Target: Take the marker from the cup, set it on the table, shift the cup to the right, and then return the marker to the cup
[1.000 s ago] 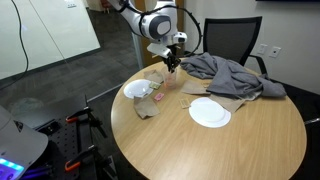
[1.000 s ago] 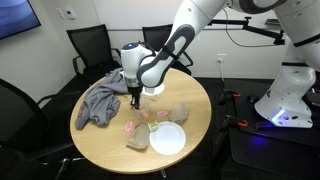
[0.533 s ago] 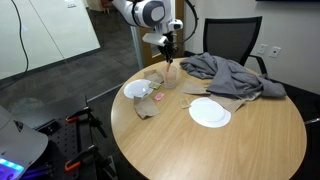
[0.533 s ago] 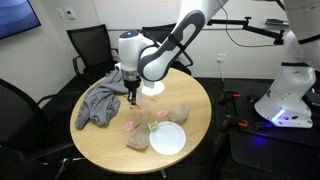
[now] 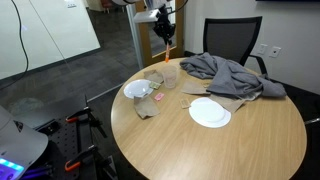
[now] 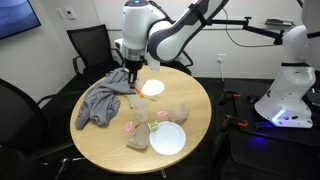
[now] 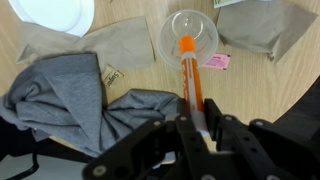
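Observation:
My gripper (image 5: 165, 22) is shut on the orange marker (image 5: 168, 31) and holds it upright, high above the table (image 5: 200, 148). The clear cup (image 5: 168, 75) stands empty on the table straight below, between a white plate and the grey cloth. In the wrist view the marker (image 7: 190, 78) runs from between my fingers (image 7: 196, 125) towards the cup (image 7: 189, 35), and its tip overlaps the cup's rim in the picture. The gripper (image 6: 131, 72) also shows in the exterior view from the opposite side.
Two white plates (image 5: 139, 89) (image 5: 209, 113) lie on the table. A crumpled grey cloth (image 5: 232, 75) covers the far side. Tan napkins (image 7: 120, 45) and a pink sachet (image 7: 216, 62) lie beside the cup. Office chairs (image 5: 235, 40) ring the table.
My gripper has risen from the cup's rim to well above the table, and the marker has come up out of the cup with it. The cup has stayed in place.

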